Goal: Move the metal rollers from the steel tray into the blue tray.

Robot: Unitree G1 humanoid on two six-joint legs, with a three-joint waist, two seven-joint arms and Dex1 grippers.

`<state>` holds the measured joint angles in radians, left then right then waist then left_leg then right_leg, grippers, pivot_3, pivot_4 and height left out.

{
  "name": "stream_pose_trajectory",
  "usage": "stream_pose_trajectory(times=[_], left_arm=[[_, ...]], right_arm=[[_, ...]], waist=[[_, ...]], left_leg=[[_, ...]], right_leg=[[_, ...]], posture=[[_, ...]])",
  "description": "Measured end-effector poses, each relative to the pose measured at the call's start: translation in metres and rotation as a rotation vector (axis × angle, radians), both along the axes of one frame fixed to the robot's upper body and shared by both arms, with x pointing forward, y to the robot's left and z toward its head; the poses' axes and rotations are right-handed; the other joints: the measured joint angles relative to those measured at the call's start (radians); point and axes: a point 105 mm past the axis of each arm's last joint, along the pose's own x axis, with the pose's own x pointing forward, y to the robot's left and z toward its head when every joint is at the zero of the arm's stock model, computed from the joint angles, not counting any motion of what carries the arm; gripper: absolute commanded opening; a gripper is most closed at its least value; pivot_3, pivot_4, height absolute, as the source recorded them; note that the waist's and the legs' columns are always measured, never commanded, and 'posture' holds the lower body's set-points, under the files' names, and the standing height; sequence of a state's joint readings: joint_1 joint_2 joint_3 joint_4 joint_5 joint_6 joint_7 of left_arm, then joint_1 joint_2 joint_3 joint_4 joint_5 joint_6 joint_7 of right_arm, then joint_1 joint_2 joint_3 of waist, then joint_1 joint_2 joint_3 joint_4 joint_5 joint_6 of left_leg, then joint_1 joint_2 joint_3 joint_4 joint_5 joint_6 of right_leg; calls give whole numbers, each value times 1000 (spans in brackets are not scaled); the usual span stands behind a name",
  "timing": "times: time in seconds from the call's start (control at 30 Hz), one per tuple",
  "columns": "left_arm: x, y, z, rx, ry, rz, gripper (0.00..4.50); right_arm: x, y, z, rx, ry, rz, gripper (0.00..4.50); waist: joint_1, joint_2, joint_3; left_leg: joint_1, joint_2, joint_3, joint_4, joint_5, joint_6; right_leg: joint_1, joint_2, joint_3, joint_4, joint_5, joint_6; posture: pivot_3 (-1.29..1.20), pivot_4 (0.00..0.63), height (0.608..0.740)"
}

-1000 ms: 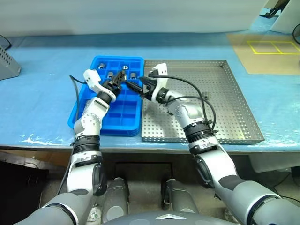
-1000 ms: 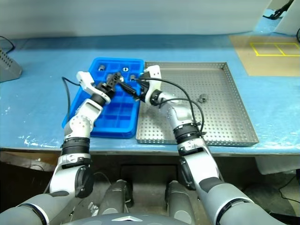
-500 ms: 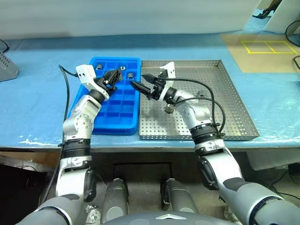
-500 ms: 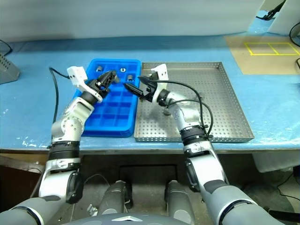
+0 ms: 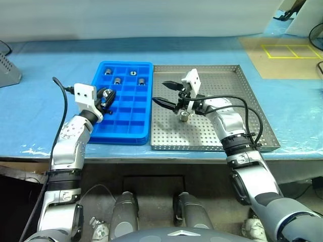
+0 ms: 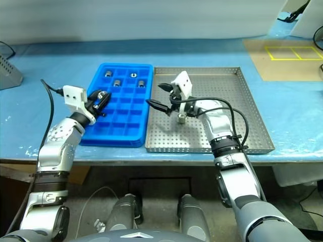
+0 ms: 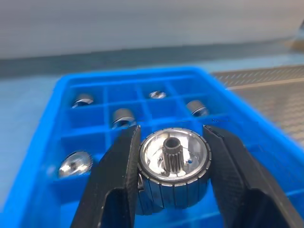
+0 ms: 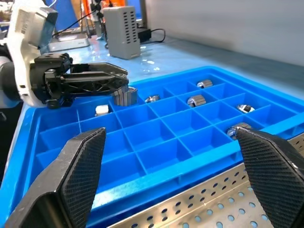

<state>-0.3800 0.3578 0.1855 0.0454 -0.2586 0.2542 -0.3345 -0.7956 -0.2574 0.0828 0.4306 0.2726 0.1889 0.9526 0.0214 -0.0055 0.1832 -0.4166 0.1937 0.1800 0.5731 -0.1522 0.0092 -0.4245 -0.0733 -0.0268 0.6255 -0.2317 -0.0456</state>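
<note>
Left gripper (image 7: 173, 185) jaws clamp roller (image 7: 174, 167) over blue tray (image 7: 61, 142).

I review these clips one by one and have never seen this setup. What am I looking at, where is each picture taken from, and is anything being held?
It is a two-armed humanoid robot at a blue-covered table. Two pictures look down from its head; the other two sit on its wrists, looking along the fingers. On the table are a blue tray of small compartments, some holding metal rollers, and a steel tray with two rollers left. The left hand grips a roller over the blue tray. The right hand is open and empty.
</note>
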Motion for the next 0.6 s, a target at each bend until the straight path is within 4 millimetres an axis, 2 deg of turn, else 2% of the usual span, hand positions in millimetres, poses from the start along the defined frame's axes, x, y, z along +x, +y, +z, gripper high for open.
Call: stream_pose_trajectory(times=[0.13,0.37,0.43,0.6], left_arm=[[1,7,-5,43,-6,69,1714],[2,9,-9,-4,-36,107,1714],[2,9,-6,-85,-48,105,1714],[2,11,8,-532,-64,25,1714]], right_arm=[[0,-2,-1,-5,-2,1,4500],[-4,0,-5,0,5,7,4500],[-5,1,-5,3,0,7,4500],[-7,2,-9,7,9,-5,4500]], waist=[[6,0,0],[17,0,0],[20,0,0],[22,0,0]], left_leg=[[0,0,0,1,0,0],[0,0,0,2,0,0],[0,0,0,2,0,0],[0,0,0,3,-2,-2]], right_leg=[[1,0,0,0,0,0],[1,0,0,1,0,0],[1,0,0,1,0,0],[1,0,0,2,0,0]], posture=[[-77,150,740],[-90,150,740],[-95,150,740],[-101,150,740]])
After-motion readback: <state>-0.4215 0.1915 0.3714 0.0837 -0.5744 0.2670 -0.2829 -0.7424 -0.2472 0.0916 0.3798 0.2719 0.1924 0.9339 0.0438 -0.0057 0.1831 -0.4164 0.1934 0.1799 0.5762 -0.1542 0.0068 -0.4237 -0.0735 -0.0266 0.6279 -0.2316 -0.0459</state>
